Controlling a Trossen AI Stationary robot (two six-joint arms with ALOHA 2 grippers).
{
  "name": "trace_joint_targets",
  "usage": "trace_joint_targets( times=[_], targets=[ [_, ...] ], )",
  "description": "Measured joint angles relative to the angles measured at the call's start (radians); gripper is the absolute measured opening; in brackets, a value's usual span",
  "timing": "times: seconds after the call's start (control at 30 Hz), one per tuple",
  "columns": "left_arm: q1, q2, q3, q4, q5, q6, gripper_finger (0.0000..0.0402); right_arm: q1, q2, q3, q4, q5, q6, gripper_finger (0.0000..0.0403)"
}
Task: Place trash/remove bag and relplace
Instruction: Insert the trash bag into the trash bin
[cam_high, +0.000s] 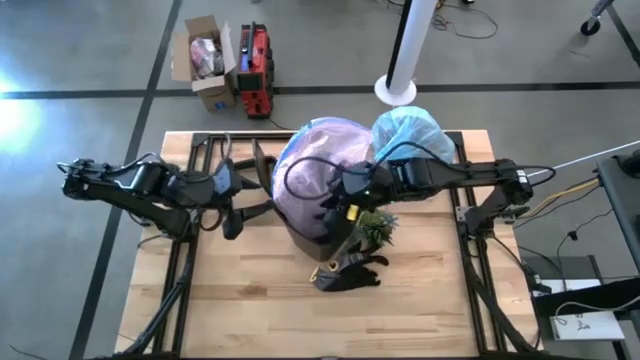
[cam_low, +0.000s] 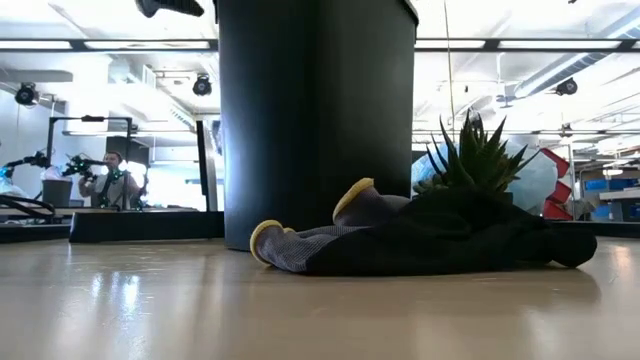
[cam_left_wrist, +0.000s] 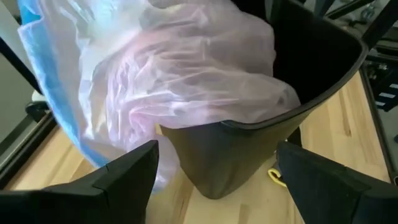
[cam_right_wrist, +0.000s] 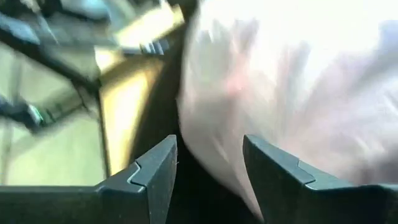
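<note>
At frame centre I see a pink bag (cam_high: 320, 165) ballooning over the bin (cam_low: 315, 110), glove (cam_low: 420, 240) and plant (cam_low: 478, 160) below, left gripper (cam_high: 232, 215) spread empty, right gripper (cam_high: 328, 205) parted against the pink film.

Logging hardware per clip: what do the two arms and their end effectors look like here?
Both arms are dark, jointed, with black cables looping along them. The left end effector and right end effector each have two broad matte-black angular fingers. No markings are legible.
</note>
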Motion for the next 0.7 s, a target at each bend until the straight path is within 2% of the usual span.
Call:
trace_joint_targets(
  times=[0.1, 0.23, 0.43, 0.7],
  targets=[
    [0.005, -0.026, 0.007, 0.001, 0.0, 0.024, 0.0311, -0.01, 0.023, 0.001, 0.117, 0.058, 0.051, 0.0166],
    [0.006, -0.057, 0.042, 0.007, -0.003, 0.072, 0.0311, -0.033, 0.087, -0.001, 0.125, 0.146, 0.143, 0.0155],
    [0.006, -0.095, 0.088, 0.041, -0.018, 0.149, 0.0311, -0.054, 0.194, -0.001, 0.043, 0.136, 0.231, 0.0144],
    [0.006, -0.133, 0.082, 0.062, -0.064, 0.201, 0.0311, -0.051, 0.302, -0.001, -0.095, 0.117, 0.233, 0.0144]
  ],
)
